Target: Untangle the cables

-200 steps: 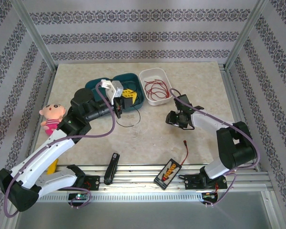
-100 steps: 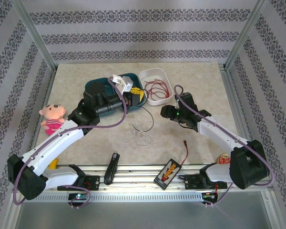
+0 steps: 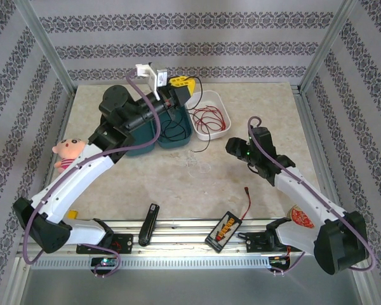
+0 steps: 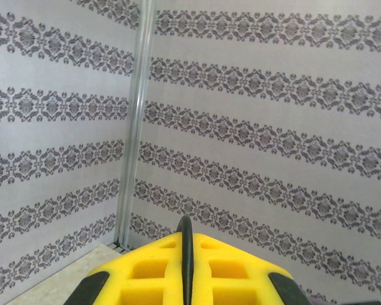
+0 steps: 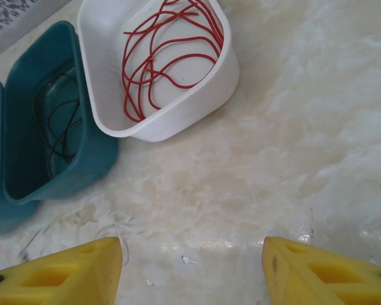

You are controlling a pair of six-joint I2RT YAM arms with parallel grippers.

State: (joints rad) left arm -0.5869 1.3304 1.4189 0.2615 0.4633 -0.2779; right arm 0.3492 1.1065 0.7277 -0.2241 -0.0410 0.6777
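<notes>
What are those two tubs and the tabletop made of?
White tub: likely plastic, smooth and slightly glossy, with rounded moulded corners. Teal tub: probably the same sort of plastic, its thin wall catching soft highlights. Tabletop: looks like polished marble or a marble-print laminate, with cloudy cream veining and shiny reflections.

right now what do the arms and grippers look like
The left arm and right arm have white shells, black joints and a thick purple cord each. The left gripper and right gripper have blocky yellow fingers with square recesses.
</notes>
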